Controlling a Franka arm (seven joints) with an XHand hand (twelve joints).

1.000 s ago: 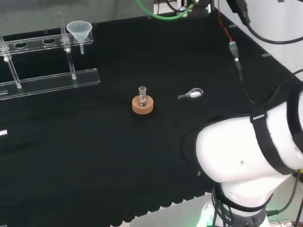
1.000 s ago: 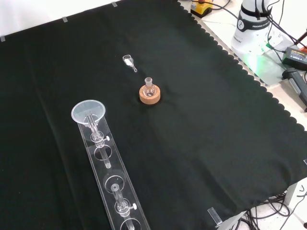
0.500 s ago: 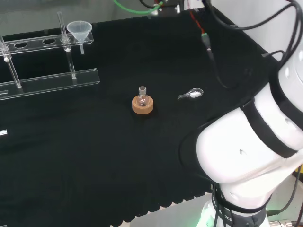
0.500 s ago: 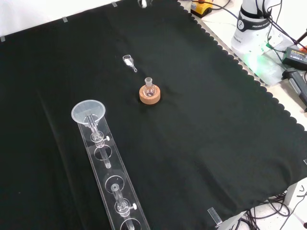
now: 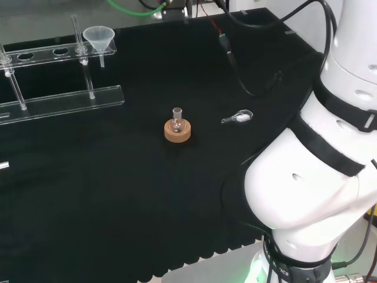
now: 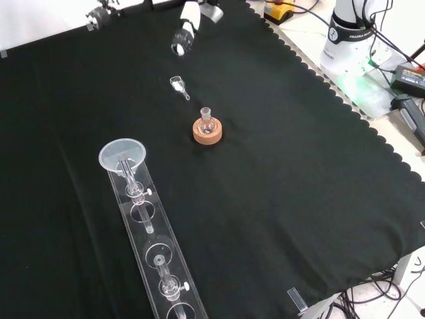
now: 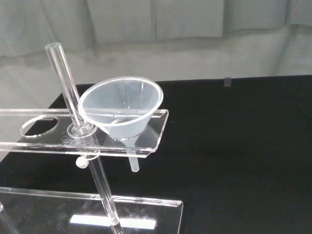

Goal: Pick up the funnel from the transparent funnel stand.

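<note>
On stand [image 6: 151, 252] end, funnel [image 6: 122, 156], robot hand [image 6: 184, 32] well apart

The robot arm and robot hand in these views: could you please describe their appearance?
The arm is made of big rounded glossy white links with black bands across them and dark cables trailing behind. At the front view's top edge, part of the robot hand shows white with a black tip and black fittings.
</note>
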